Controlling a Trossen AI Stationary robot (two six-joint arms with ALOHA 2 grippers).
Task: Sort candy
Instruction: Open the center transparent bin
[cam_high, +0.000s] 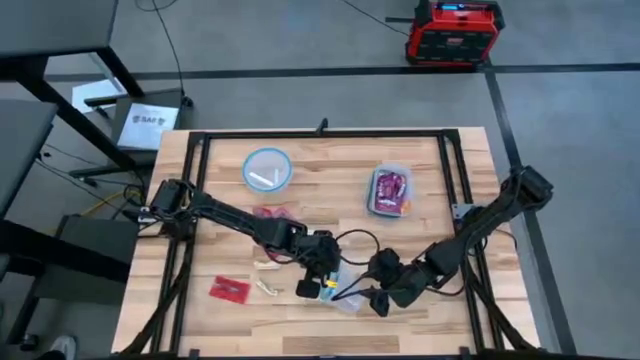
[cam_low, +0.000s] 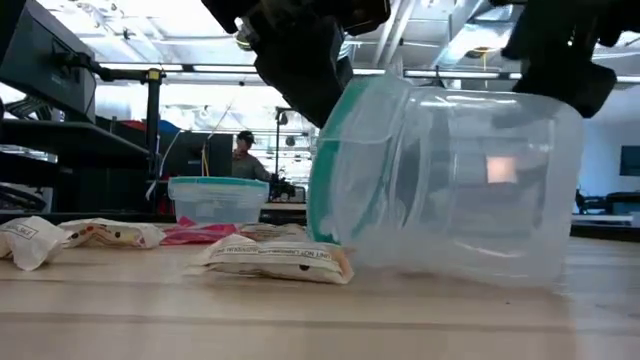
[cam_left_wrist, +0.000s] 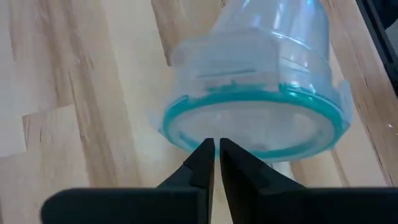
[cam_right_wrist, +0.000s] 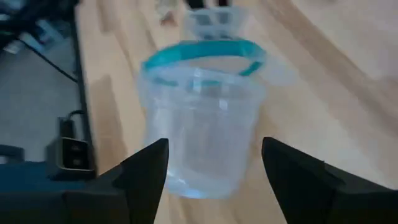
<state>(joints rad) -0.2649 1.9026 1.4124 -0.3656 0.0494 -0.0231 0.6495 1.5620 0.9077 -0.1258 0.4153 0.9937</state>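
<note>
A clear tub with a teal rim (cam_low: 440, 190) lies on its side near the table's front edge, mouth toward the left arm. My left gripper (cam_left_wrist: 216, 144) is shut at its rim. My right gripper (cam_right_wrist: 214, 155) stands open, one finger on either side of the tub's base end; whether they touch it I cannot tell. Candy lies loose on the wood: a red packet (cam_high: 230, 290), another red one (cam_high: 270, 212) and cream sticks (cam_high: 266, 276). One cream stick (cam_low: 275, 258) lies right by the tub's mouth. My left gripper has its two fingertips shut on each other at the tub's teal rim (cam_left_wrist: 186, 142), with no rim between them as far as it shows. In the low view the fingers come down slanting from above onto the upper part of the rim (cam_low: 335, 110). The tub lies tilted, its side on the table.
A round blue-rimmed container (cam_high: 267, 168) with white sticks stands at the back left. At the back right, a rectangular one (cam_high: 390, 190) holds purple and red packets. Black frame rails (cam_high: 320, 133) run round the table top. Bare wood lies at the front left.
</note>
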